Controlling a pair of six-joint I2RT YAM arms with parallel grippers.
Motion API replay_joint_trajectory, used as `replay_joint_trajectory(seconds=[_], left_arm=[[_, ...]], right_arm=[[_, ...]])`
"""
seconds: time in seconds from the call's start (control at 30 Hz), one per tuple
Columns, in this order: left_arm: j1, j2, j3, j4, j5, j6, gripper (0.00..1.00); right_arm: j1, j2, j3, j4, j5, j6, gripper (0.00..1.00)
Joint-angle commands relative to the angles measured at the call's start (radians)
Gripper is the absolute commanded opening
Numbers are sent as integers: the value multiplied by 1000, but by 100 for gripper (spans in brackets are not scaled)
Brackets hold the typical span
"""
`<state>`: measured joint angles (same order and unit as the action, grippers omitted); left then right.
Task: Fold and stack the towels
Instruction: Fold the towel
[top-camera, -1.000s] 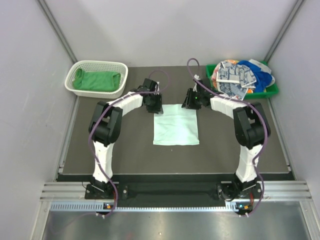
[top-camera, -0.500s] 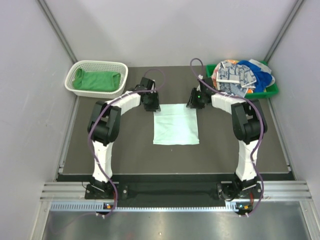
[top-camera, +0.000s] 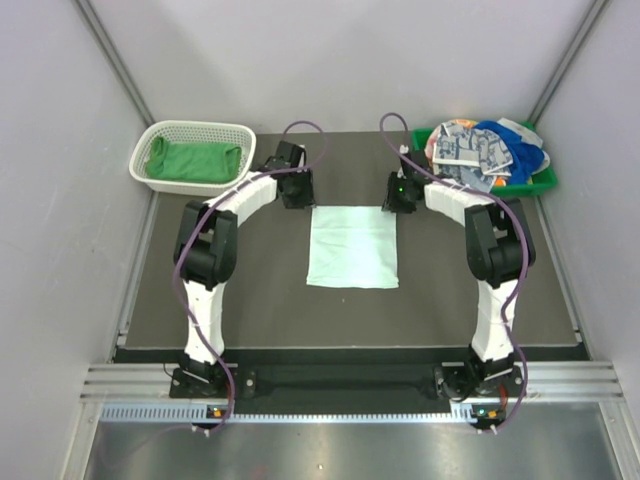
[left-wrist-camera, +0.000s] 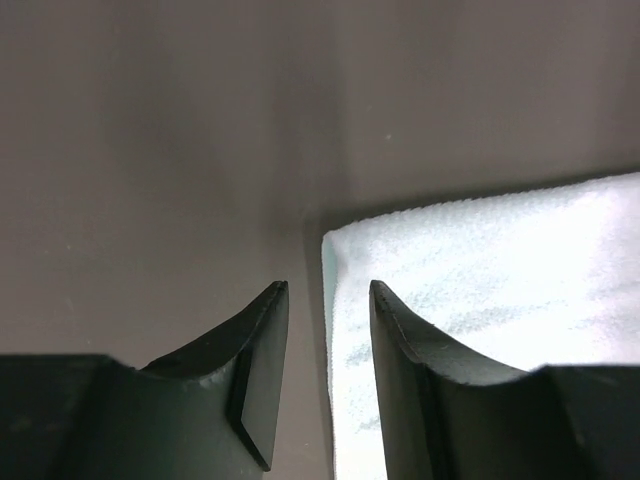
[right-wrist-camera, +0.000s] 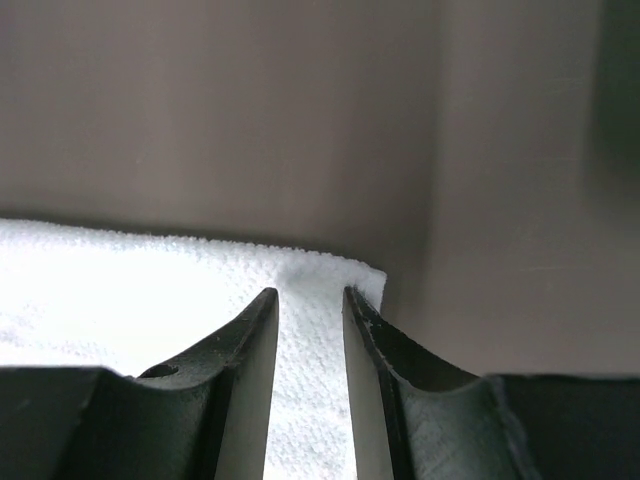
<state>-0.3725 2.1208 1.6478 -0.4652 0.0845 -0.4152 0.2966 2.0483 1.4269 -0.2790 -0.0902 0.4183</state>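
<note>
Left gripper (left-wrist-camera: 328, 290) and right gripper (right-wrist-camera: 310, 293), fingers narrowly parted, poised over the far corners of the mint towel (top-camera: 352, 246) mid-table; the fold probably calls for pinching both next.

Left arm (top-camera: 212, 250) and right arm (top-camera: 497, 250) rise from the near edge of the desk (top-camera: 250, 300), elbows out, forearms angled inward toward the far edge. Left gripper (left-wrist-camera: 328, 290) low, jaws slightly parted. Right gripper (right-wrist-camera: 310, 293) low, gap narrower.
</note>
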Motion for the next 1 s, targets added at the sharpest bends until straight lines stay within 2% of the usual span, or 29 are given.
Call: replay_joint_trajectory(seconds=[0.0,0.17,0.53,0.67,0.97], left_arm=[[4,17,66,-18,29,45,44],[1,51,99,-27,101,87,45],[-3,131,124,-49,54,108,49],[-13,145,121,-50,3,105,49],[-16,149,72,10,-14,70,47]], right_arm=[[-7,-48,73,-40,64,-50,32],[-4,-77,53,-25,63,-64,34],[27,-86,67,-57,185,-116,35],[32,-60,64,-54,198,-133,37],[44,9,98,-54,204,-144,38]])
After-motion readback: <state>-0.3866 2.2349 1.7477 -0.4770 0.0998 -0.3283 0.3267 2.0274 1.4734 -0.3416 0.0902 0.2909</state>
